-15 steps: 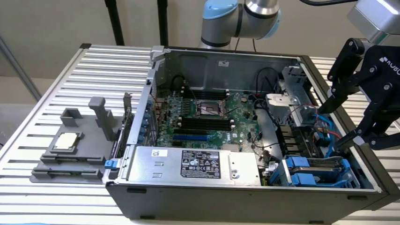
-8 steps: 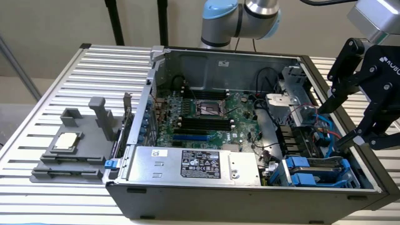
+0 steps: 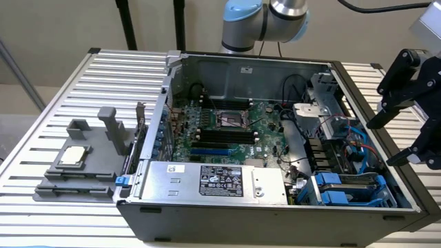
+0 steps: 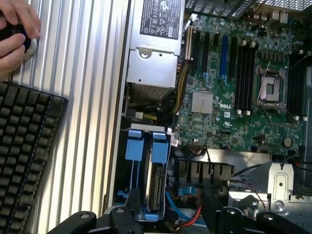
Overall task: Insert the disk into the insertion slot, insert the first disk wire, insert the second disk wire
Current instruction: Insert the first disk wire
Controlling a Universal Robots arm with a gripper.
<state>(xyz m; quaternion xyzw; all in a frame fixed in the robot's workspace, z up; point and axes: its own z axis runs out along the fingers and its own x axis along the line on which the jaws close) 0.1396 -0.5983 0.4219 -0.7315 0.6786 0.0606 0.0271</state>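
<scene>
Nearest, in the corner of the open dark-grey computer case (image 3: 276, 217) toward the exterior view's right, stands the grey-metal drive cage with bright blue plastic rails, the insertion slot (image 3: 348, 188). Its long axis runs along the near wall. One bay seems to hold the silver-grey disk (image 4: 157, 180) edge-on in a blue carrier; how deep it sits I cannot tell. Alongside lies the silver power-supply box (image 3: 206, 181). Above the cage, rightward, hangs the black two-fingered tool (image 3: 387, 142), spread wide, empty. Beyond lies the green motherboard (image 3: 234, 129).
</scene>
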